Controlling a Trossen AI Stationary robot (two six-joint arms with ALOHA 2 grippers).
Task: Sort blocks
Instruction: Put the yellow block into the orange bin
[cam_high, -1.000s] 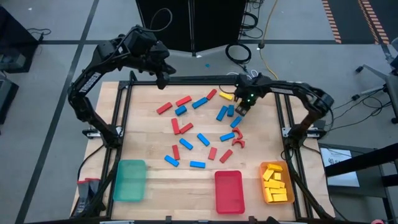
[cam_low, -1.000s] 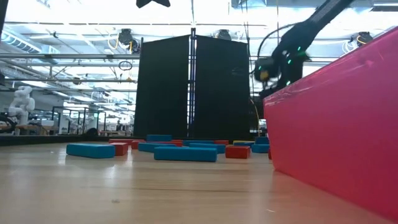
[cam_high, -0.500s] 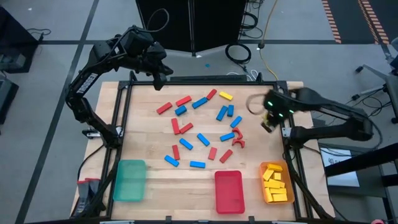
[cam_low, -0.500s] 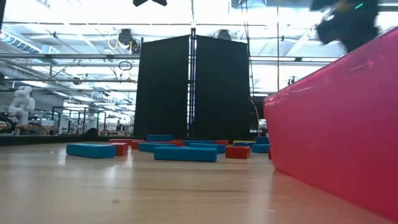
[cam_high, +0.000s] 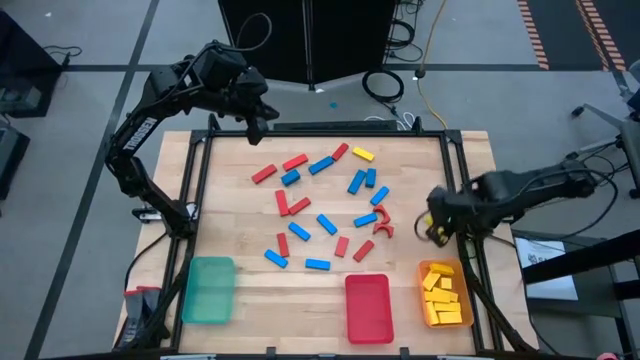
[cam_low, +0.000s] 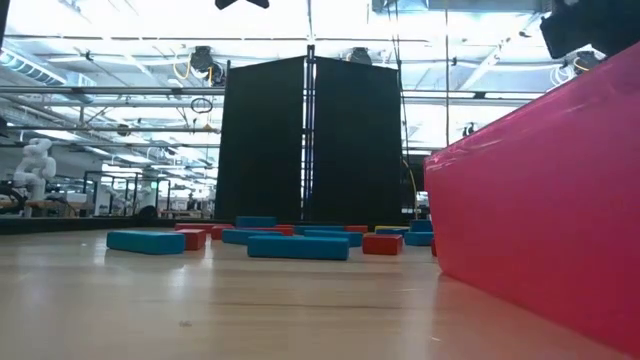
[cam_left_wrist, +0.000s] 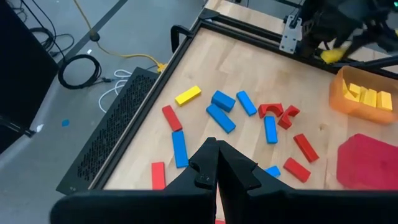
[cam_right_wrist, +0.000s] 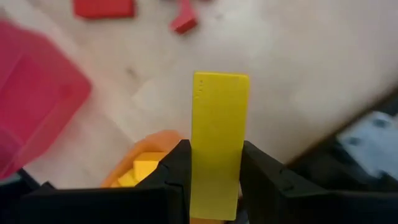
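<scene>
Wooden surface (cam_high: 240, 215): your right claw (cam_high: 437, 231) is moving toward the orange tray (cam_high: 445, 295), clenching a yellow block (cam_right_wrist: 216, 140); your left claw (cam_high: 258, 122) is waiting clenched, far edge.

- Left arm (cam_high: 150, 120): dark, jointed segments, cabling along links.
- Right arm (cam_high: 530, 190): same dark finish, rounded joints.
- Right pincer (cam_right_wrist: 211, 180): matte black fingers, blocky.

Grey floor (cam_high: 80, 40) with cables (cam_high: 383, 82) surrounds the wooden table (cam_high: 240, 215); black partition panels (cam_low: 305, 140) stand beyond its far edge under bright ceiling lights (cam_low: 120, 20).
</scene>
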